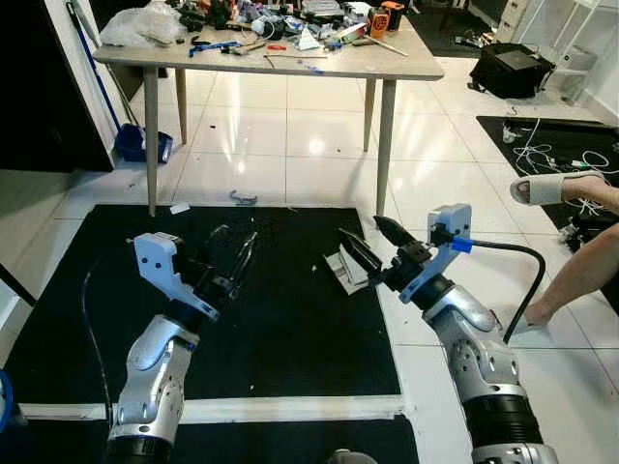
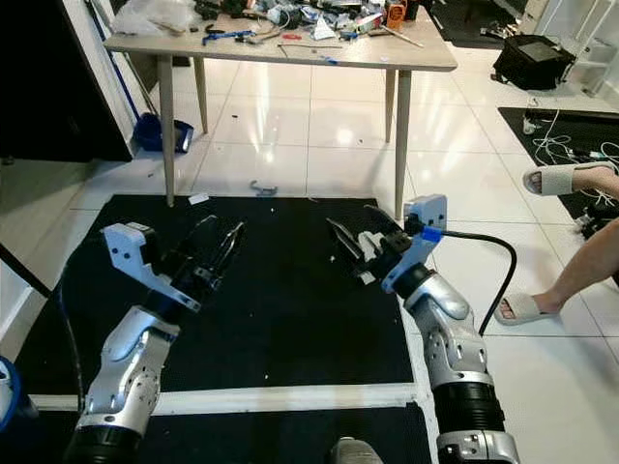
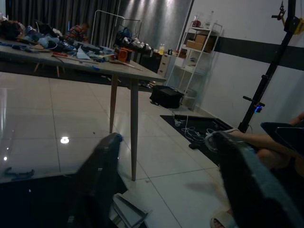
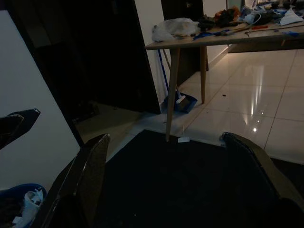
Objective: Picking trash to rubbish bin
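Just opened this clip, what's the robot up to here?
The robot stands over a black mat, both arms raised, each gripper open and holding nothing. The right gripper hovers beside a piece of white trash near the mat's right edge; the left gripper hangs above bare mat. A person's feet rest to the right.

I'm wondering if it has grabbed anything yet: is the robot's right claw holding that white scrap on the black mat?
No: the right gripper hangs open above the mat, and the white scrap lies on it.
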{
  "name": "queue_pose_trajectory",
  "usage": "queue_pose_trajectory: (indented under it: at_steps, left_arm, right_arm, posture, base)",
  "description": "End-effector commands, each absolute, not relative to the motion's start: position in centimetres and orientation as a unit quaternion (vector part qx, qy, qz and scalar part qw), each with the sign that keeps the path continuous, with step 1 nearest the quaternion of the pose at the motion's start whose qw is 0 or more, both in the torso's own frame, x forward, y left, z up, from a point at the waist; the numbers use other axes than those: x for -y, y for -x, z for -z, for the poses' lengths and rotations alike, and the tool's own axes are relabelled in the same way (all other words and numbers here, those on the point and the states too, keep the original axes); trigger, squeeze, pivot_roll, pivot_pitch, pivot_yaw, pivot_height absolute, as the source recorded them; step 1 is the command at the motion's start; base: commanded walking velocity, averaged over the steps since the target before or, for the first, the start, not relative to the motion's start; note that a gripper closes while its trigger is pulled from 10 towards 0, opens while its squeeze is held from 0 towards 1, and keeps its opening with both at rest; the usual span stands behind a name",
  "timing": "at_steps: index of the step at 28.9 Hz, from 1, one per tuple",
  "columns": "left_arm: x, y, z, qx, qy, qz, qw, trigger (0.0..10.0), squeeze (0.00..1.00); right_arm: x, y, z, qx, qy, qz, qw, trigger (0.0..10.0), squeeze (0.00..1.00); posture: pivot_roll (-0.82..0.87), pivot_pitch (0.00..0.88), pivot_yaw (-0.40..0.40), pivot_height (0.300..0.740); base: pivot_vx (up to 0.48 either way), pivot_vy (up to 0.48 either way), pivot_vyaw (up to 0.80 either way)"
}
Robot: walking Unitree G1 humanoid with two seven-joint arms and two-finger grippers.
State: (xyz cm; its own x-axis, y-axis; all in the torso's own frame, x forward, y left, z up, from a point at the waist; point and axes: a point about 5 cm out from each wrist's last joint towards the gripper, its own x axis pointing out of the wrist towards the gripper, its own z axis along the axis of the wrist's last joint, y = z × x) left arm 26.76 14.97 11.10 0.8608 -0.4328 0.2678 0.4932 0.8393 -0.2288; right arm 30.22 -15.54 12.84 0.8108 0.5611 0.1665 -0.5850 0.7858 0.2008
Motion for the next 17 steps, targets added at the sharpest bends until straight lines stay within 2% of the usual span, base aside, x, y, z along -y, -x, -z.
queue_pose_trajectory:
  at_steps: [1,2,3,4,13,14,15,16,17]
  left_arm:
    - [-15.17,-26.82,-10.86,0.099,0.145,0.233,0.957,10.0,1.0]
    - [-15.34,-26.92,-10.74,0.096,0.14,0.227,0.959,10.0,1.0]
    - [-15.43,-27.01,-10.64,0.095,0.138,0.227,0.959,10.0,0.0]
    - [-15.5,-27.07,-10.56,0.094,0.137,0.226,0.96,10.0,0.0]
    - [-15.64,-27.19,-10.39,0.096,0.139,0.231,0.958,10.0,0.0]
    - [-15.62,-27.2,-10.38,0.097,0.143,0.233,0.957,10.0,1.0]
    - [-15.6,-27.2,-10.34,0.099,0.147,0.235,0.956,10.0,1.0]
    - [-15.61,-27.22,-10.3,0.099,0.148,0.234,0.956,10.0,1.0]
    - [-15.61,-27.22,-10.3,0.099,0.148,0.234,0.956,10.0,1.0]
  right_arm:
    - [15.63,-30.1,-12.79,0.048,-0.121,-0.304,0.944,10.0,0.0]
    - [15.62,-30.09,-12.84,0.051,-0.124,-0.305,0.943,10.0,0.0]
    - [15.57,-30.03,-12.93,0.056,-0.13,-0.311,0.94,10.0,0.52]
    - [15.48,-29.92,-12.96,0.057,-0.135,-0.32,0.936,10.0,1.0]
    - [15.32,-29.83,-12.87,0.054,-0.133,-0.325,0.935,10.0,1.0]
    - [15.36,-29.85,-12.84,0.054,-0.131,-0.322,0.936,10.0,1.0]
    - [15.4,-29.89,-12.77,0.052,-0.129,-0.319,0.938,10.0,1.0]
    - [15.43,-29.92,-12.72,0.05,-0.129,-0.317,0.938,10.0,0.54]
    - [15.43,-29.92,-12.72,0.05,-0.129,-0.317,0.938,10.0,0.54]
  posture:
    - [0.0,0.0,-0.012,0.74]
    - [0.0,0.0,-0.013,0.74]
    - [0.0,0.0,-0.013,0.74]
    - [0.0,0.0,-0.013,0.74]
    - [0.0,0.0,-0.013,0.74]
    - [0.0,0.0,-0.013,0.74]
    - [0.0,0.0,-0.013,0.74]
    - [0.0,0.0,-0.014,0.74]
    - [0.0,0.0,-0.014,0.74]
  base:
    - [0.0,0.0,0.0]
    - [0.0,0.0,0.0]
    - [0.0,0.0,0.0]
    - [0.0,0.0,0.0]
    - [0.0,0.0,0.0]
    - [0.0,0.0,0.0]
    - [0.0,0.0,0.0]
    - [0.0,0.0,0.0]
    - [0.0,0.0,0.0]
